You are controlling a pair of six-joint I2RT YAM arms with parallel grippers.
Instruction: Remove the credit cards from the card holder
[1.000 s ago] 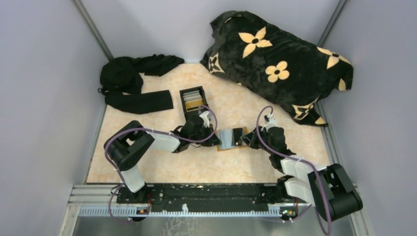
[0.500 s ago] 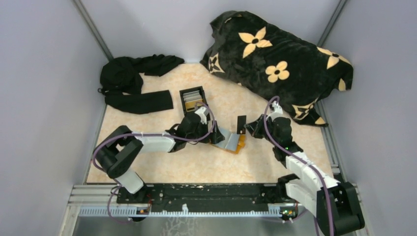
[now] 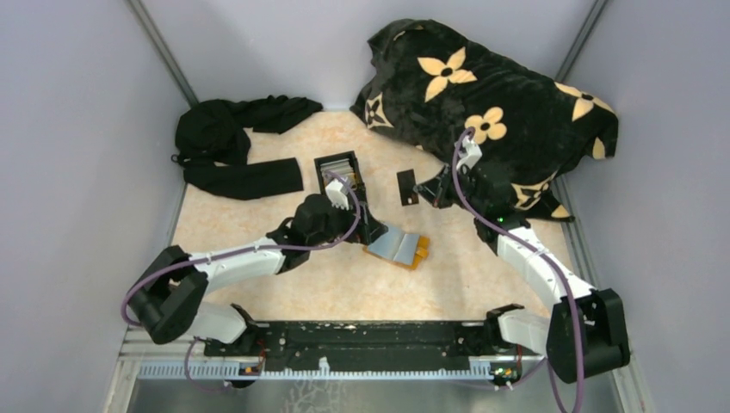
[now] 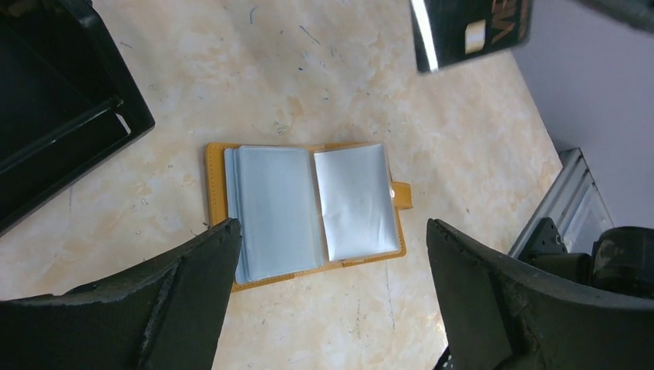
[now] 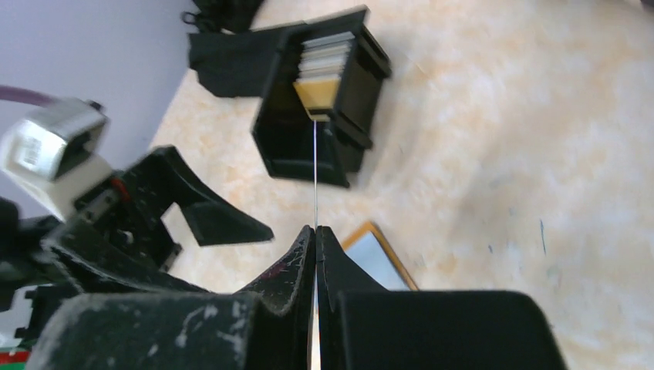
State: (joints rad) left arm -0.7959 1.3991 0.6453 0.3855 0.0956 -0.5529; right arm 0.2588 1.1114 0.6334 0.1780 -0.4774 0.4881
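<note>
Above open card holder (image 4: 217, 187), left tool (image 4: 332, 231) spread; right tool (image 5: 315, 230) raised, pinching credit card (image 3: 407, 187).

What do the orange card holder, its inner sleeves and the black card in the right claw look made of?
Card holder: probably leather or imitation, matte orange-tan, with a snap tab. Sleeves: soft translucent plastic, faintly shiny and rippled. Black card: likely rigid plastic, glossy streak of glare, metallic chip.

I read one marking only: pale lettering beginning "V" on the dark credit card (image 4: 470, 31), cut off by the frame edge. The sticker on the white camera housing (image 5: 50, 146) is illegible.
</note>
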